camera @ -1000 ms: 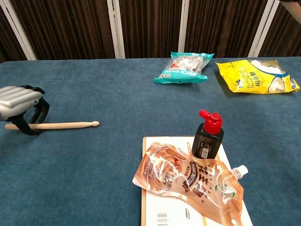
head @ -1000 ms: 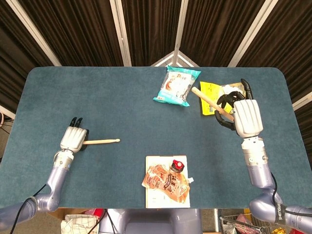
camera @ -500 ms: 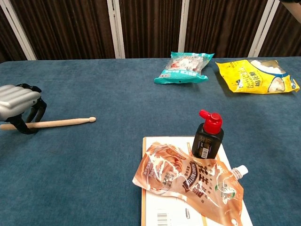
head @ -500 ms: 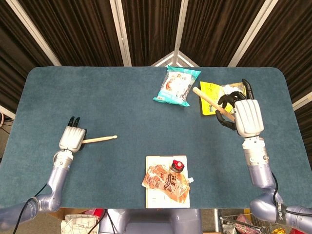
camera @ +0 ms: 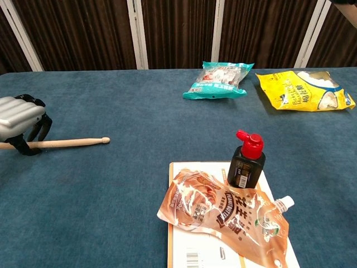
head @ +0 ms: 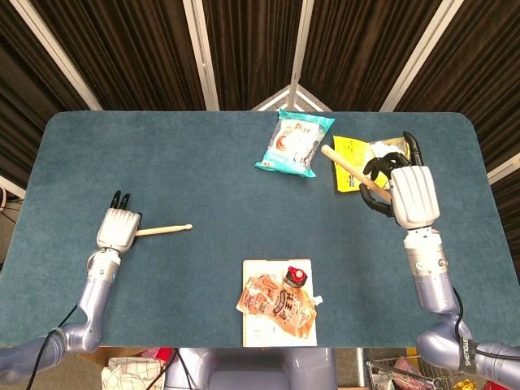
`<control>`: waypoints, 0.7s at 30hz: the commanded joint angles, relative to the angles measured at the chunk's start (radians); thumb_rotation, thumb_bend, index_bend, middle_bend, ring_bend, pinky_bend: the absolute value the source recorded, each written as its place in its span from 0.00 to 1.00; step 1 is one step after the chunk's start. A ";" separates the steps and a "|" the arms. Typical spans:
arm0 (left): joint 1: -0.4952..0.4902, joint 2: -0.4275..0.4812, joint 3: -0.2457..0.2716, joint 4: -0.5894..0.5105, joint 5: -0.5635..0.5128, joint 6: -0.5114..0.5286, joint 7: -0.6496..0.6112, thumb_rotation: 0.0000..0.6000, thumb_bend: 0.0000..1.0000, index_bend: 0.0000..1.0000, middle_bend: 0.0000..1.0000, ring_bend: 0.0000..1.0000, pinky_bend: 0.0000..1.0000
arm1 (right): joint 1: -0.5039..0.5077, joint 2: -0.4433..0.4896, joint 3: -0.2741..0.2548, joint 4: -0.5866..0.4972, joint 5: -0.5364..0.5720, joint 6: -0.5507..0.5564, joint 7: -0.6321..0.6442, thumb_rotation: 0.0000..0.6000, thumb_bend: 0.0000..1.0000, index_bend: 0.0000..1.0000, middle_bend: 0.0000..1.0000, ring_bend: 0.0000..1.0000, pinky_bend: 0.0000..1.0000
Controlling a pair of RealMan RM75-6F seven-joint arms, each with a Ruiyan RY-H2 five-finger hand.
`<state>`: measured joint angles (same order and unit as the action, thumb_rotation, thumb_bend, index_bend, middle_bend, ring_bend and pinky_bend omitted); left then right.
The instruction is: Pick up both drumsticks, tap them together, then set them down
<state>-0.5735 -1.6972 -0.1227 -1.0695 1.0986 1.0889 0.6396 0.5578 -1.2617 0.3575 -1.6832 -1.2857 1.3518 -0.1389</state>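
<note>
Over the blue felt surface [head: 203, 179], the left hand [head: 119, 228], fingers gripping one pale wooden drumstick [camera: 67, 143], is drawing it leftward, while the right hand [head: 409, 195] is still gripping the other drumstick [head: 345, 166] raised, untapped.

Silver hand [head: 413, 195], black fingers [head: 375, 168], seemingly lavender-grey arms.

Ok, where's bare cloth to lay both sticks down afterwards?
The widest bare stretch of blue table lies between the left hand with its wooden drumstick and the teal snack bag. Crowded: front centre around the orange pouch and red-capped bottle, and the yellow bag by the right hand.
</note>
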 commanded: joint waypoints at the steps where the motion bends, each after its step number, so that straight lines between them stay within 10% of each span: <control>1: 0.002 0.001 0.002 0.011 0.018 0.010 -0.016 1.00 0.43 0.65 0.62 0.10 0.00 | 0.002 -0.003 0.000 0.002 0.002 -0.003 -0.001 1.00 0.50 0.66 0.68 0.39 0.00; 21: 0.032 0.169 -0.017 -0.185 0.268 0.251 -0.221 1.00 0.46 0.65 0.63 0.10 0.00 | 0.020 -0.021 -0.002 0.007 0.003 -0.013 -0.037 1.00 0.50 0.66 0.68 0.39 0.00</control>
<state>-0.5529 -1.5764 -0.1330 -1.1946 1.3079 1.2794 0.4699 0.5767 -1.2812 0.3552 -1.6769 -1.2835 1.3398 -0.1739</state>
